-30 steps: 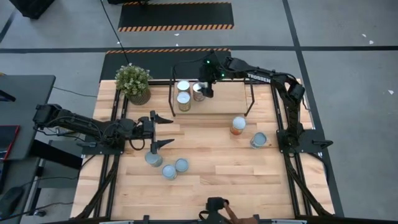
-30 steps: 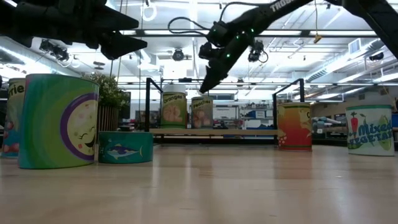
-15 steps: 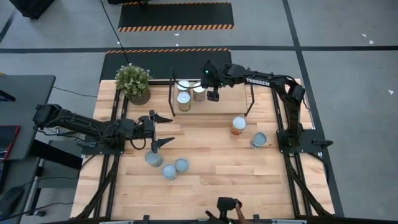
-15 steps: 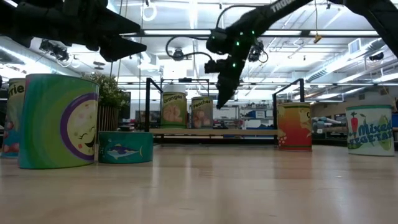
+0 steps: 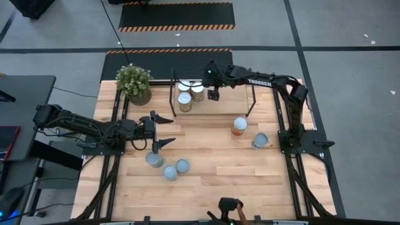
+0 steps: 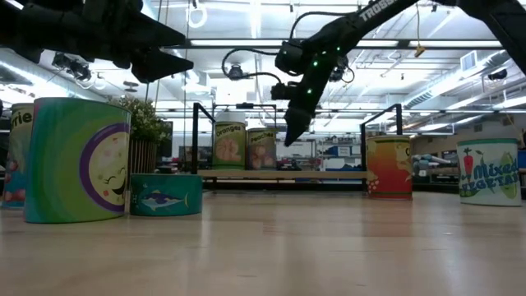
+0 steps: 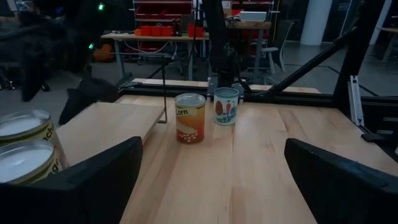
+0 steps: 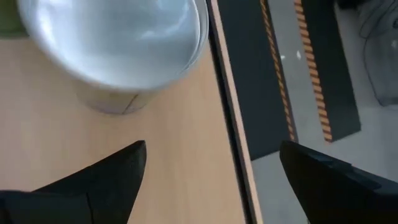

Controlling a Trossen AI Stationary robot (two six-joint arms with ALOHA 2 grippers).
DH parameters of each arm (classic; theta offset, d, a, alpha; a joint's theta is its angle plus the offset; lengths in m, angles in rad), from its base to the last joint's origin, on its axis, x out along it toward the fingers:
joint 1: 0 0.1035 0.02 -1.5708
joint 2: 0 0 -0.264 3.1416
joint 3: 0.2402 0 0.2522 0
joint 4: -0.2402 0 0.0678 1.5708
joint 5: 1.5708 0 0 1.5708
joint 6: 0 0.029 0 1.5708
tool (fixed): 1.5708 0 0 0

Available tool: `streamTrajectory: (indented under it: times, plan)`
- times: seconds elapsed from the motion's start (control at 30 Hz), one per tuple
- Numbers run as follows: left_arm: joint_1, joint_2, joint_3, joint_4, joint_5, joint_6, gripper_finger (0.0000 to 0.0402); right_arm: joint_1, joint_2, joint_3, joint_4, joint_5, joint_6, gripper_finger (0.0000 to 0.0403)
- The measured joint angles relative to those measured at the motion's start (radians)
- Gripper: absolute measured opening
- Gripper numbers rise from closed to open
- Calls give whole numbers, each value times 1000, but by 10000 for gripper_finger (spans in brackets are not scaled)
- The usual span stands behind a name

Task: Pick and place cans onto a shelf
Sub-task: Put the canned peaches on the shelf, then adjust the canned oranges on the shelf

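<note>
My right jaws [image 5: 214, 95] are spread apart and hold nothing, hanging above the shelf [image 5: 228, 100] just beside the three cans [image 5: 185, 97] standing at its left end, placed close together to leave room. My left jaws [image 5: 164, 130] are also apart and hold nothing, poised over the desk [image 5: 212, 169] near three loose cans [image 5: 167, 166]. Two more cans [image 5: 249, 132] wait near my right base.

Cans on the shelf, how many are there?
3. On the shelf, one can at the back, one can beside it next to the right gripper, one can in front. None seems hidden.
</note>
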Motion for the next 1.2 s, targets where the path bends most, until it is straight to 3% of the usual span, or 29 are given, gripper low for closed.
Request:
streamTrajectory:
  times: [0.23,0.47,0.63,0.93,1.2]
  plan:
    - [0,0,0,-13,-20,4,400,88,-67,-3,-109,-85,87,377]
    - [0,0,0,-27,-51,-21,400,238,-70,-114,35,11,152,377]
    - [-2,0,0,-35,-51,-26,400,308,-75,-192,127,-15,153,377]
    - [-2,0,0,-34,-52,-55,400,299,-75,-290,433,-105,143,377]
    - [-2,0,0,-22,-52,-56,400,269,-61,-319,556,-179,143,377]
